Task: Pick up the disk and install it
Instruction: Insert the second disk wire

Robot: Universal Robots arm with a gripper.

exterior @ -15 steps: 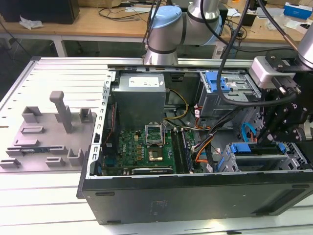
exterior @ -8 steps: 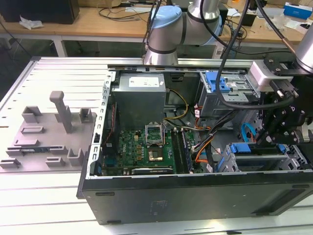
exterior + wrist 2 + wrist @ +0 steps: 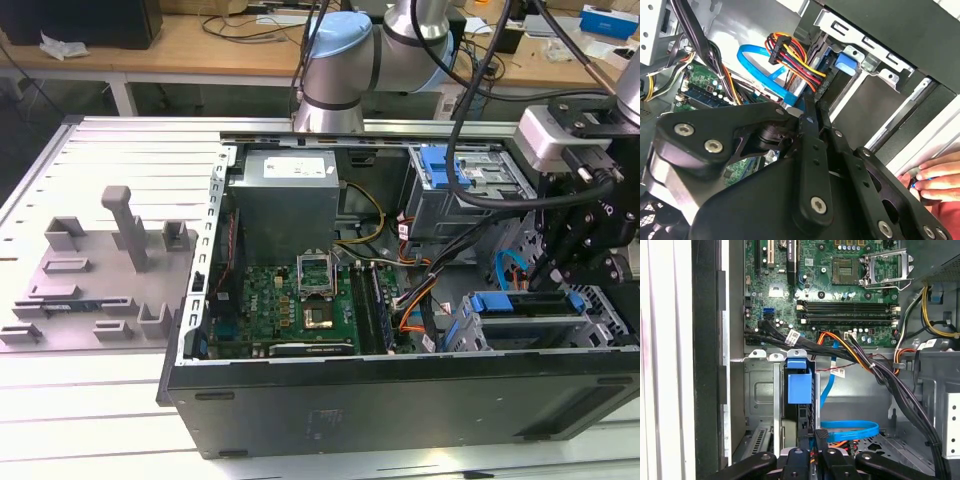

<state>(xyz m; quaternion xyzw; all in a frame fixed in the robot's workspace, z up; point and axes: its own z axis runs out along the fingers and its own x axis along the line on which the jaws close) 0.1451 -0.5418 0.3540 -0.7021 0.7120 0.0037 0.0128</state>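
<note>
On the exterior view's left, the grey fixture tray [image 3: 60, 215] lies on the counter [image 3: 90, 420], well clear of the work. In the middle is the open computer case [image 3: 400, 405] with its motherboard [image 3: 290, 295]. The risk sits at the exterior view's right, where the gripper [image 3: 812, 112] reaches into the grey drive cage [image 3: 520, 335]. In the second wrist view the jaws look nearly shut and empty above the disk [image 3: 819, 75], which lies seated in the cage. Its blue carrier rail runs alongside the cage wall. If the disk is gripped, a slight tilt could jam the rail in the guides. Pushing against a jam would likely make the disk slip or twist in the jaws. The blue data cable [image 3: 757, 60] and the red, yellow and black power lead [image 3: 790, 50] loop just beside the slot. Either could be caught, pinched or pulled by the gripper's body. A person's hand [image 3: 940, 180] rests close by the case's outer wall, near the gripper's linkage, and could be struck if the arm swings that way.
</note>
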